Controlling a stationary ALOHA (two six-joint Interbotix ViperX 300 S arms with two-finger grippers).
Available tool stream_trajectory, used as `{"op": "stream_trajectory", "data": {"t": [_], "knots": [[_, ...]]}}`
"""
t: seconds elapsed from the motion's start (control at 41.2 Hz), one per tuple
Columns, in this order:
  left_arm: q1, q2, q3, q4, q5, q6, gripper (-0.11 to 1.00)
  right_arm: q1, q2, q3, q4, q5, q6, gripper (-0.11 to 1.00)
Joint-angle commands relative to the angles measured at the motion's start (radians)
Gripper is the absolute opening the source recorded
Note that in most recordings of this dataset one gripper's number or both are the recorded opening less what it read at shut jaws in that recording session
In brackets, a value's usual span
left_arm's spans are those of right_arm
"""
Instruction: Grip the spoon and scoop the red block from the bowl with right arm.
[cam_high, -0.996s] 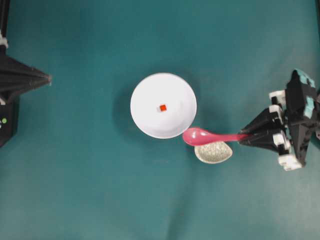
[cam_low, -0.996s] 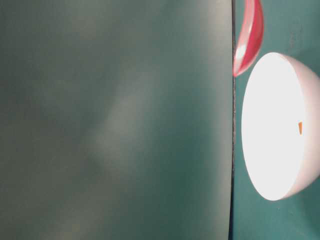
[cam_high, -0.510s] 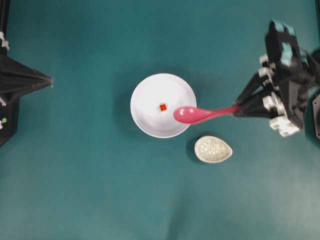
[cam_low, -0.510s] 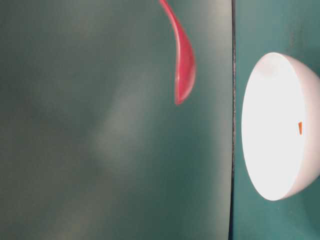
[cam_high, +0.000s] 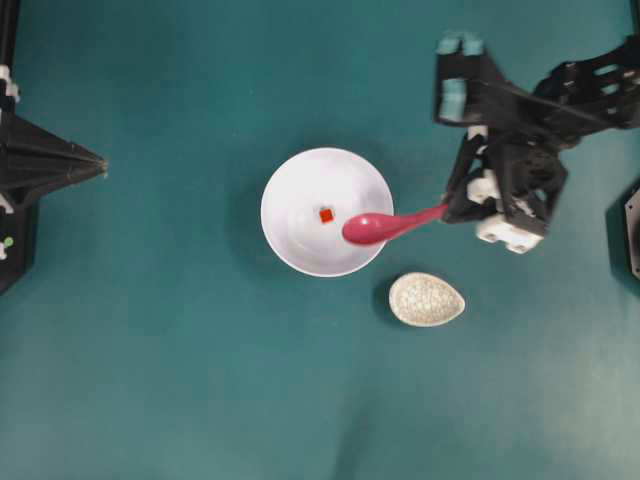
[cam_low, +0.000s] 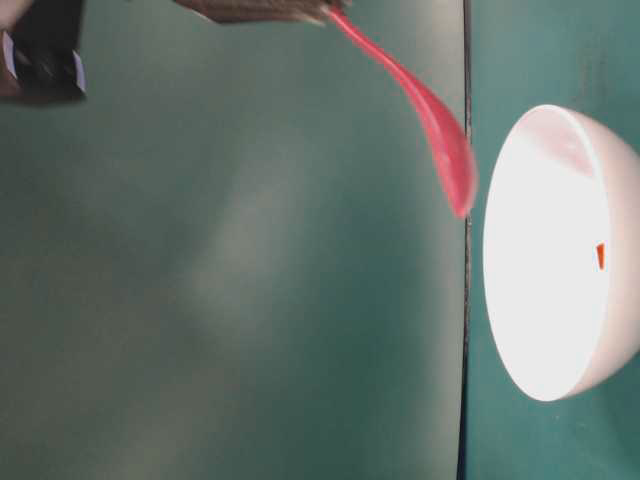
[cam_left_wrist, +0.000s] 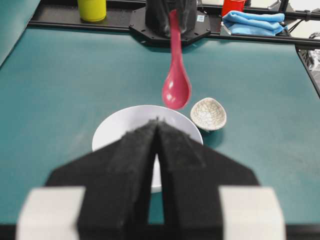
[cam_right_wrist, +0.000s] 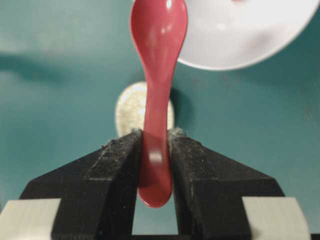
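Note:
My right gripper (cam_high: 452, 204) (cam_right_wrist: 155, 134) is shut on the handle of the pink spoon (cam_high: 385, 226) (cam_right_wrist: 156, 95) (cam_low: 425, 105) (cam_left_wrist: 175, 75). The spoon is held in the air, scoop tilted down over the right part of the white bowl (cam_high: 290, 240) (cam_low: 545, 330) (cam_left_wrist: 115, 130) (cam_right_wrist: 250, 40). The tiny red block (cam_high: 326, 215) (cam_low: 600, 256) lies near the bowl's middle, just left of the scoop and not in it. My left gripper (cam_high: 102, 163) (cam_left_wrist: 157, 121) stays at the table's left edge, shut and empty, pointing at the bowl.
A small speckled beige dish (cam_high: 427, 299) (cam_left_wrist: 208, 113) (cam_right_wrist: 131, 112) sits on the teal table below and right of the bowl. Along the far rail in the left wrist view stand a yellow cup (cam_left_wrist: 92, 9), a red cup (cam_left_wrist: 232, 6) and a blue cloth (cam_left_wrist: 255, 22).
The right arm lifted the spoon off the speckled dish, swung up and left, and brought the scoop over the bowl beside the red block. The left arm stayed put.

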Motion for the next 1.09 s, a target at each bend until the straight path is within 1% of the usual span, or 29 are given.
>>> {"op": "stream_trajectory", "data": {"t": [0.0, 0.049, 0.121, 0.267, 0.559, 0.729, 0.923, 1.068], "knots": [[0.002, 0.011, -0.031, 0.002, -0.005, 0.002, 0.0, -0.003, 0.028, -0.063, -0.038, 0.023, 0.06, 0.25], [0.002, 0.011, -0.032, 0.002, -0.005, 0.002, 0.0, -0.003, 0.046, -0.081, -0.058, 0.037, 0.103, 0.25], [0.002, 0.011, -0.032, 0.0, -0.005, 0.002, 0.0, -0.003, 0.064, -0.1, -0.075, 0.049, 0.141, 0.25], [0.002, 0.011, -0.031, 0.002, -0.005, 0.003, 0.0, -0.003, 0.094, -0.129, -0.095, 0.074, 0.19, 0.25], [0.002, 0.011, -0.031, 0.002, -0.006, 0.003, 0.0, 0.002, 0.161, -0.163, -0.095, 0.14, 0.199, 0.25], [0.002, 0.011, -0.032, 0.002, -0.008, 0.003, 0.0, 0.005, 0.204, -0.169, -0.095, 0.138, 0.199, 0.25], [0.002, 0.011, -0.031, 0.002, -0.011, 0.003, 0.0, 0.008, 0.238, -0.169, -0.115, 0.109, 0.198, 0.25], [0.002, 0.011, -0.031, 0.002, -0.011, 0.003, 0.0, 0.015, 0.255, -0.17, -0.118, 0.083, 0.198, 0.25]]}}
